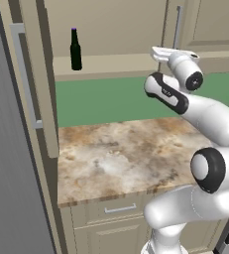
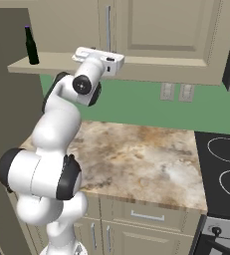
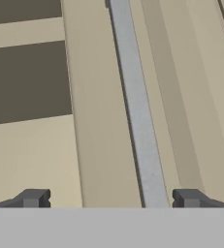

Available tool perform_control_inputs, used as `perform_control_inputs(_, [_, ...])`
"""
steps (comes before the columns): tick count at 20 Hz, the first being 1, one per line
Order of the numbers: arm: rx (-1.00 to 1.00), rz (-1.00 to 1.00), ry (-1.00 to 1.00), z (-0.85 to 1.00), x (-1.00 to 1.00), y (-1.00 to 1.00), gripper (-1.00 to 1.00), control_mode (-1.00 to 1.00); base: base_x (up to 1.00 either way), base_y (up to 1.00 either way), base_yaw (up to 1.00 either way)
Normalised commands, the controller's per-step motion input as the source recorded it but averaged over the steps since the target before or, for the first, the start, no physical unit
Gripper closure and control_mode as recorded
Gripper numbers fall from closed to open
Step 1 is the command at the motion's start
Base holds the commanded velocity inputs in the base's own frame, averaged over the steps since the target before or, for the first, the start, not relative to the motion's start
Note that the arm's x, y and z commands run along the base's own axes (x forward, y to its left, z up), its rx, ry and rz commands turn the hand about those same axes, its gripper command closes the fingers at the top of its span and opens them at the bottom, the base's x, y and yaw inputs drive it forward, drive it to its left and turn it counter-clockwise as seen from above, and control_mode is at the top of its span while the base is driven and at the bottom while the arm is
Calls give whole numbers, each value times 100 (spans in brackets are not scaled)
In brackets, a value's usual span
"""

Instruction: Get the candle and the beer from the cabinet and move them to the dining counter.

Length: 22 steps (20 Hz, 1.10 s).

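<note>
Hand (image 3: 111, 198): released, jaws wide, straddling the cabinet's handle (image 3: 137, 111).
Cabinet (image 2: 161, 30): left side open, right door shut.
Beer (image 1: 75, 49): upright on cabinet shelf, well left of hand.
Handling: glass, slick, top-heavy; grip the body, not the neck.

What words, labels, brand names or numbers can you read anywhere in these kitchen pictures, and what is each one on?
None can be read.
The beer on the cabinet shelf: dark glass, purple cap, no label that shows.
The cabinet doors, the silver handle in front of the open gripper, and the stone worktop: all plain.
The wall outlets and stove knobs: no markings that can be made out.
</note>
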Motion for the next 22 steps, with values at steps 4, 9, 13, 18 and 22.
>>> perform_control_inputs(4, [0,0,-4,-1,0,0,-100,-100,0,0,0])
perform_control_inputs(9, [0,0,0,0,0,0,100,-100,0,0,0])
perform_control_inputs(13, [0,0,0,0,0,0,100,-100,0,0,0])
perform_control_inputs(18, [0,0,0,0,0,0,100,-100,0,0,0])
perform_control_inputs(22, [0,0,0,0,0,0,100,-100,0,0,0])
